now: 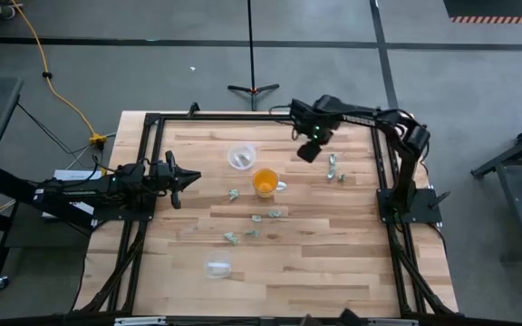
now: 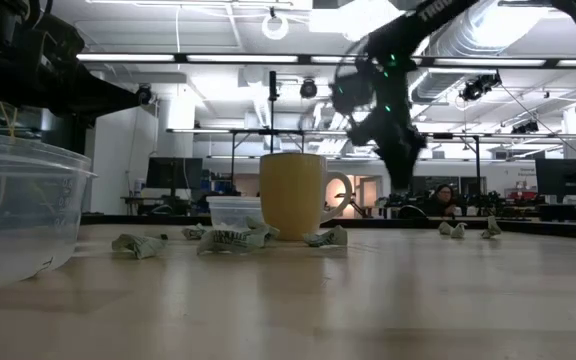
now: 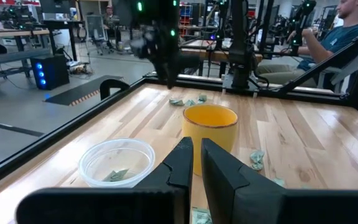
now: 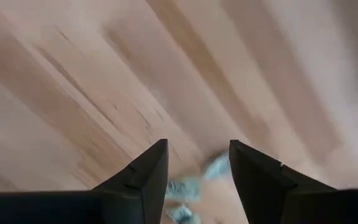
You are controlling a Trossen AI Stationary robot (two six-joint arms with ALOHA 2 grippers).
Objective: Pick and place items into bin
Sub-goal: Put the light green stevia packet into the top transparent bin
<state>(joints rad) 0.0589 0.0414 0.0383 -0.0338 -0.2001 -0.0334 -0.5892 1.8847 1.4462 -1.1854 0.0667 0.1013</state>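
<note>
Several tiny pale green-grey pieces lie scattered on the wooden table: three near the right side, others (image 1: 273,215) (image 1: 233,194) (image 1: 232,237) around the orange cup (image 1: 265,182). One piece (image 3: 115,175) lies inside the clear round bin (image 1: 241,157). My right gripper (image 1: 308,152) hangs open above the table, pointing down, just left of the right-hand three; the right wrist view shows those pieces (image 4: 191,183) between its open fingers (image 4: 197,146), untouched. My left gripper (image 1: 188,177) waits shut at the table's left, level, facing the cup (image 3: 210,127).
A second clear container (image 1: 218,267) stands near the table's near edge, large in the low view (image 2: 18,210). A black frame (image 1: 152,122) borders the table. People sit at desks beyond the far side (image 3: 334,31). Bare wood lies toward the near right corner.
</note>
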